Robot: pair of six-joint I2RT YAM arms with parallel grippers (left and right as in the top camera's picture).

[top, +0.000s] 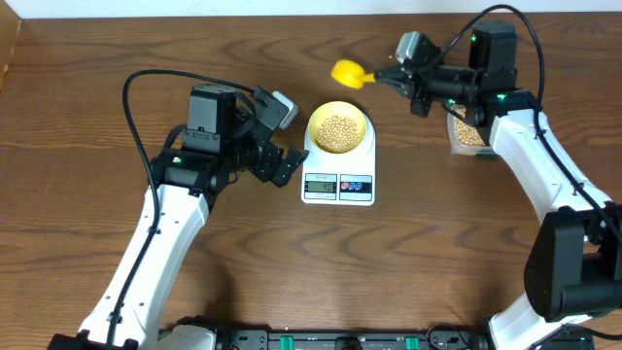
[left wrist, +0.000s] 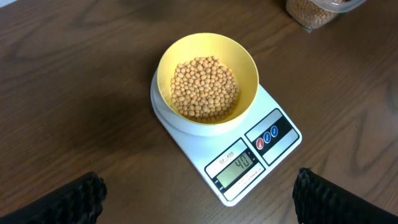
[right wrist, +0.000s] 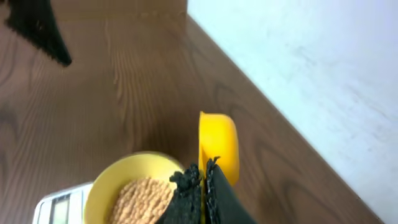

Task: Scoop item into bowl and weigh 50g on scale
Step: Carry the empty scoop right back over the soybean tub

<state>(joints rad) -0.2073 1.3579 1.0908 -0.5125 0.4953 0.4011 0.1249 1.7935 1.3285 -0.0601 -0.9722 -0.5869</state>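
The left hand (top: 275, 163) hangs wide open and empty just left of the scale (top: 338, 187). On the scale sits the bowl (top: 312, 126), with beans (top: 338, 132) covering its bottom. Behind the bowl, the right hand (top: 394, 80) is clamped on a yellow scoop (top: 347, 73) above the table (top: 97, 97). A tub (top: 469, 134) of beans stands far right.

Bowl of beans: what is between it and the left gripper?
Only bare wooden table and the white edge of the scale that the bowl sits on lie between it and the left gripper. The overhead view shows this.
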